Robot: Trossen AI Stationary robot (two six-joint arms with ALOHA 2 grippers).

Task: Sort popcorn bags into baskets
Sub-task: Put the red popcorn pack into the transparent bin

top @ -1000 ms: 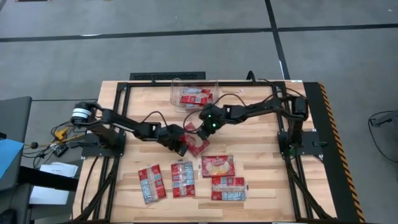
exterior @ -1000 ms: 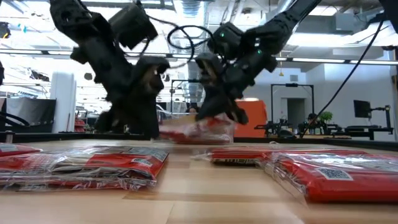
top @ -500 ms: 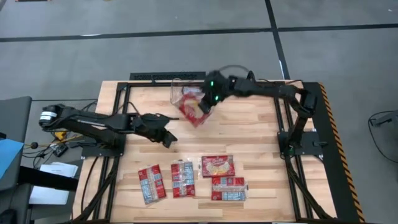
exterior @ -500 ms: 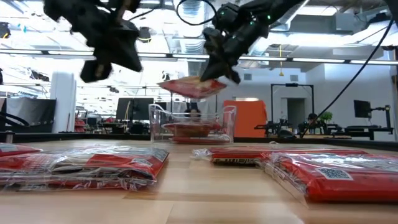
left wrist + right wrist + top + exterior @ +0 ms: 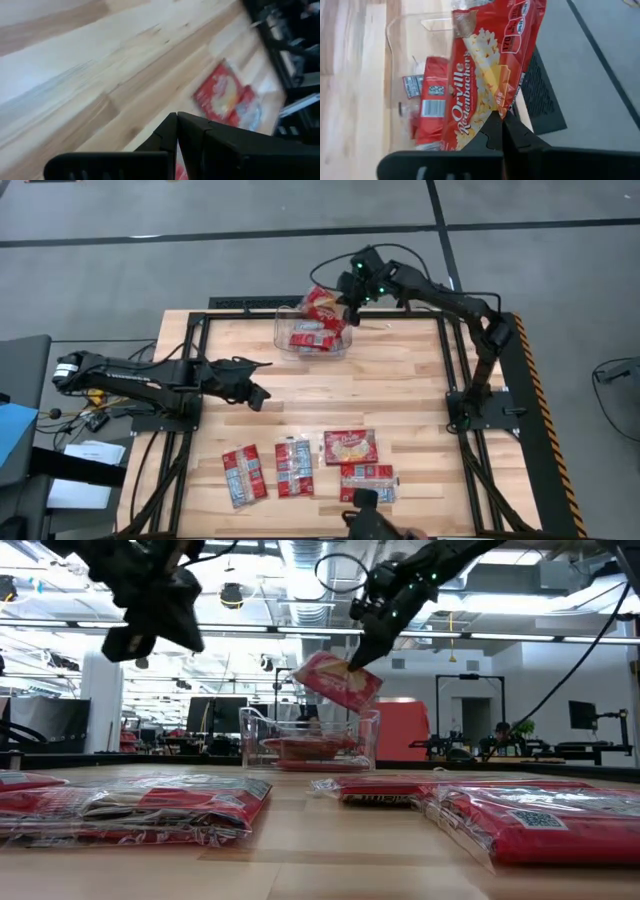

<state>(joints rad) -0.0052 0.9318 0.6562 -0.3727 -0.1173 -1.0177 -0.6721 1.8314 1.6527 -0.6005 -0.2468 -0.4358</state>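
While the left end effector [image 5: 258, 395] hangs over bare wood well toward the near-left of the clear tub [image 5: 312, 332], its fingers pressed together on nothing, the right end effector [image 5: 348, 307] sits at the tub's far right corner, clenched on a red popcorn bag [image 5: 324, 305] tilted above the tub's rim. Inside the tub lies another packet [image 5: 316, 338]. Four more bags [image 5: 310, 468] lie in a loose cluster on the surface, well nearer than the tub.

From table height, the held bag [image 5: 338, 681] hangs slanted just above the tub [image 5: 311, 739], pinched at its upper edge by the right end effector [image 5: 362, 652]; the left end effector [image 5: 150, 632] is raised well to the tub's left. Flat packets [image 5: 140, 804] fill the foreground.

Past the left wrist's closed fingers [image 5: 176, 131], two bags [image 5: 227, 101] lie on the wood.

Past the right wrist's fingers [image 5: 501, 131], the gripped bag [image 5: 485, 70] shows a popcorn picture, with the tub [image 5: 395, 60] and its packet [image 5: 432, 100] beyond.
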